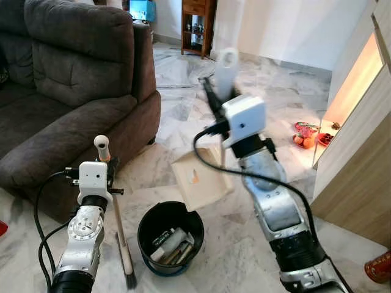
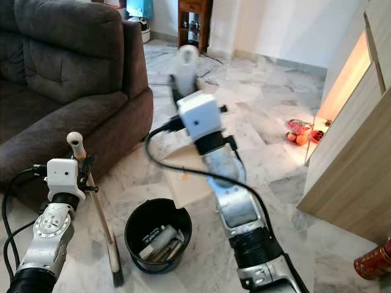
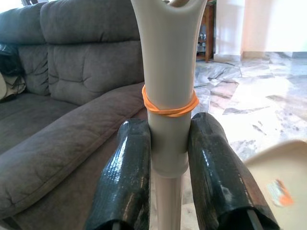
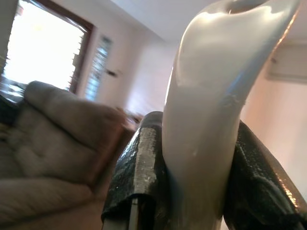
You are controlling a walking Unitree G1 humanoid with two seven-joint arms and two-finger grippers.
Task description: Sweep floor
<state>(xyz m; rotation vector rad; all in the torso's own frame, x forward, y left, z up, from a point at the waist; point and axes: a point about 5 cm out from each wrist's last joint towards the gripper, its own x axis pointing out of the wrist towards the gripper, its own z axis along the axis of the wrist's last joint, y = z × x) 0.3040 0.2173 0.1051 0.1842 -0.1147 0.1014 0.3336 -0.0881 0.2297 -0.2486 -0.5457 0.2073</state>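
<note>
Underfoot, marble floor (image 1: 244, 244); grey sofa (image 1: 73, 79) left.

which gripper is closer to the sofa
Left. The left gripper, shut on the broom, is right beside the sofa; the right gripper, holding the dustpan, is out over open floor.

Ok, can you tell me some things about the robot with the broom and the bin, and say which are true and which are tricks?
1. The left gripper is shut on the broom handle. True.
2. The black bucket is empty. False: it holds rubbish.
3. The right gripper holds the dustpan by its handle, lifted above the bucket. True.
4. The sofa is bright red. False: it is dark grey-brown.
</note>
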